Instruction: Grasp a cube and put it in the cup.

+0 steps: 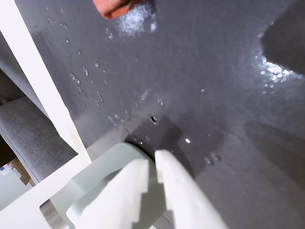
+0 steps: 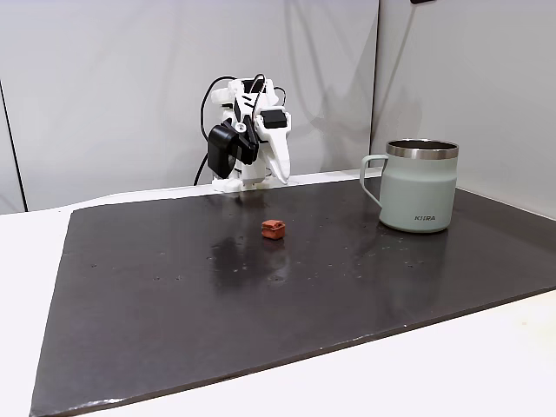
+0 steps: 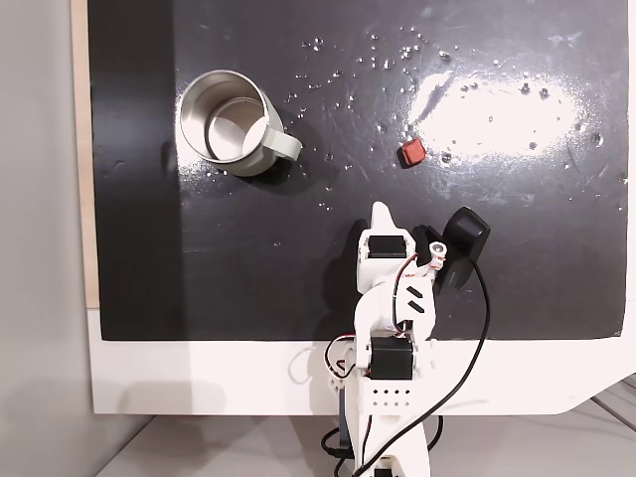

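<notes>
The cube [image 2: 274, 228] is small and reddish-brown and lies on the dark mat, near its middle; it also shows as the cube [image 3: 412, 152] from above and at the top edge of the wrist view [image 1: 114, 7]. The cup [image 2: 420, 187] is a pale green mug with a steel rim, standing upright and empty [image 3: 229, 124], handle toward the arm's side. My gripper [image 3: 380, 211] is folded back near the arm's base, a short way from the cube and not touching it. Its white fingers [image 1: 138, 181] lie almost together with nothing between them.
The dark mat [image 2: 174, 295] is wet, with scattered droplets and bright glare. A white table edge [image 1: 38, 81] borders the mat beside the arm's base. A black camera and cables [image 3: 462, 238] hang on the arm.
</notes>
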`<state>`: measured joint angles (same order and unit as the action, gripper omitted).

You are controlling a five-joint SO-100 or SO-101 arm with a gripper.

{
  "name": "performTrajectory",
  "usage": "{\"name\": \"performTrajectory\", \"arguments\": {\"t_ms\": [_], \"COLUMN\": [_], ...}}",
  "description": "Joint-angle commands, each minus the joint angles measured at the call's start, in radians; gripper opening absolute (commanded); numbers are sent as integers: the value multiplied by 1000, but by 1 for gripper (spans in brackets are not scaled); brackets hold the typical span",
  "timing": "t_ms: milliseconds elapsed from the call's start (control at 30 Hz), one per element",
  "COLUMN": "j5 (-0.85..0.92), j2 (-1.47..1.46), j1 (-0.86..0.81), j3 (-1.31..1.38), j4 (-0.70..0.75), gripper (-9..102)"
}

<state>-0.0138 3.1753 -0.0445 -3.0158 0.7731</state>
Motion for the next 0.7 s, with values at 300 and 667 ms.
{"name": "performTrajectory", "arguments": {"t_ms": [300, 667], "j5": [21, 20], "j2": [2, 2], "j1": [28, 28], "j3": [11, 11], "j4": [-28, -28], "gripper": [0, 0]}}
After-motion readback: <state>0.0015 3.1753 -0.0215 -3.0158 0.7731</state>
